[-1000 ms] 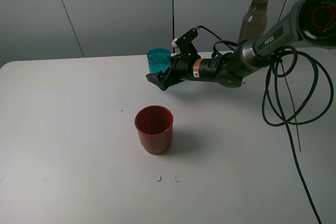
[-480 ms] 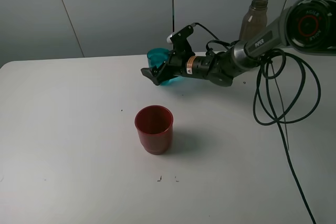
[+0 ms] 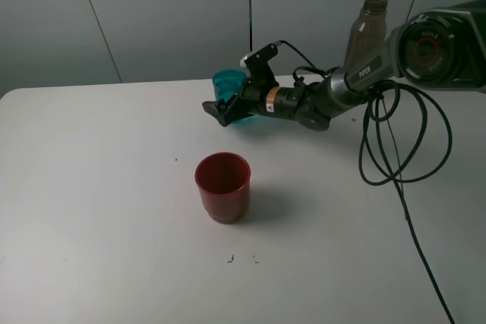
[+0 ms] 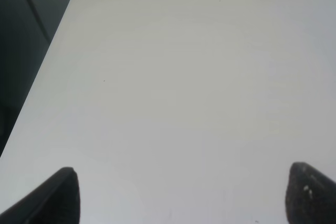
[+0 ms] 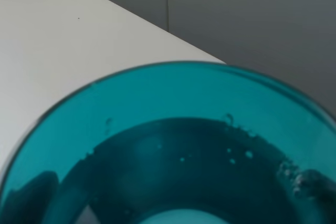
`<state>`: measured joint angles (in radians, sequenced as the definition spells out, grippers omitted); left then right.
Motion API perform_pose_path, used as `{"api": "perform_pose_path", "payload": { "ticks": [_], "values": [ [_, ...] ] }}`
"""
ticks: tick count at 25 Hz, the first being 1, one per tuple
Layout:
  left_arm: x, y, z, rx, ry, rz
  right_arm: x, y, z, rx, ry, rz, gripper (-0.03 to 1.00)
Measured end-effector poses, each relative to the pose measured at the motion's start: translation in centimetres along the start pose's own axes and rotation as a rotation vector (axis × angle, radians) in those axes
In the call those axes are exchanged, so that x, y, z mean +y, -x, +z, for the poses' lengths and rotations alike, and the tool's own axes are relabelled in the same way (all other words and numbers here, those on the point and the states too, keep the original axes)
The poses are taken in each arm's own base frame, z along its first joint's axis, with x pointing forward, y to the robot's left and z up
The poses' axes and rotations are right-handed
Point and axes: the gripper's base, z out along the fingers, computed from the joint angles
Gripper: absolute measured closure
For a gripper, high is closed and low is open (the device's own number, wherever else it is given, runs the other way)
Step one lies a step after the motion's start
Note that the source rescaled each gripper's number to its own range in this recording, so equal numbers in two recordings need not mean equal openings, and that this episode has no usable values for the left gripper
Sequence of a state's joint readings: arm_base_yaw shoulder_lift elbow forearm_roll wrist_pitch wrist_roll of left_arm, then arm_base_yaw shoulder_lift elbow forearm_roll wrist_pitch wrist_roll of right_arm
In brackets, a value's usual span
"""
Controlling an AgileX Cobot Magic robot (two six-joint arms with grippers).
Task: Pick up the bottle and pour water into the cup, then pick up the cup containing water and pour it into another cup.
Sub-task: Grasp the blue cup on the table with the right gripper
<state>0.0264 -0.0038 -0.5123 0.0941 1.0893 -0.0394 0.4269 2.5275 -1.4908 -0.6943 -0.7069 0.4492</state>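
The teal-blue cup [image 3: 228, 82] stands upright at the back middle of the table and holds some water with bubbles. It fills the right wrist view [image 5: 173, 129]. My right gripper [image 3: 225, 105] reaches in low from the right, its jaws open on either side of the cup's lower part. Its dark fingers [image 5: 29, 195] show through the cup wall. The dark red cup [image 3: 222, 186] stands upright in front of it, apart. The smoky bottle [image 3: 366, 32] stands at the back right, behind the right arm. My left gripper [image 4: 181, 195] is open and empty over bare table.
The white table [image 3: 99, 210] has its back edge just behind the teal cup and a grey wall beyond. Black cables [image 3: 395, 149] loop down from the right arm over the table's right side. The table's corner and edge [image 4: 58, 30] show in the left wrist view.
My right gripper has slid left and lower, from beside the teal cup to around its lower part. The cups and bottle have stayed in place.
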Motion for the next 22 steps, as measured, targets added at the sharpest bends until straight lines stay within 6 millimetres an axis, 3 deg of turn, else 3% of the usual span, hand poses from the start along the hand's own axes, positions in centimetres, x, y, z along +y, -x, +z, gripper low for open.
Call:
{"api": "perform_pose_path", "payload": {
  "ticks": [9,10,11,12,13,14,22],
  "values": [
    [0.00,0.00,0.00,0.000,0.000,0.000,-0.01,0.00,0.15,-0.014,0.005,-0.007,-0.03],
    [0.00,0.00,0.00,0.000,0.000,0.000,-0.01,-0.05,0.15,-0.013,0.005,-0.007,0.00],
    [0.00,0.00,0.00,0.000,0.000,0.000,0.00,-0.13,0.17,-0.012,0.005,-0.006,0.13],
    [0.00,0.00,0.00,0.000,0.000,0.000,0.00,-0.13,0.17,-0.012,0.005,-0.006,0.33],
    [0.00,0.00,0.00,0.000,0.000,0.000,0.00,-0.13,0.17,-0.012,0.005,-0.006,0.57],
    [0.00,0.00,0.00,0.000,0.000,0.000,-0.01,-0.13,0.17,-0.012,0.004,-0.008,0.89],
    [0.00,0.00,0.00,0.000,0.000,-0.004,-0.01,-0.13,0.17,-0.012,0.004,0.016,0.92]
  ]
}}
